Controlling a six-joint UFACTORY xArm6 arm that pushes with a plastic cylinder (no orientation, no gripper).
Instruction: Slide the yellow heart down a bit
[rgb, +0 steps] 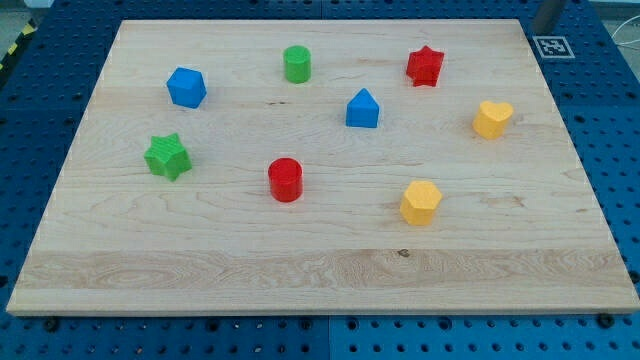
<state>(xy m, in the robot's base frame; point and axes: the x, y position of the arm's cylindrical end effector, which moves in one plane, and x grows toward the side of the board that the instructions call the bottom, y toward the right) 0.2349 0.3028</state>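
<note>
The yellow heart (492, 118) lies on the wooden board (320, 260) at the view's right, a little above mid-height. A grey rod shows at the view's top right edge. Its lower end, my tip (541, 30), sits just past the board's top right corner, well above and right of the yellow heart and touching no block.
A red star (425, 66) and a blue triangular block (363, 109) lie left of the heart. A yellow hexagon (421, 202) lies below and left of it. A red cylinder (285, 179), green cylinder (297, 64), blue block (186, 87) and green star (167, 156) lie further left. A marker tag (551, 46) sits off the top right corner.
</note>
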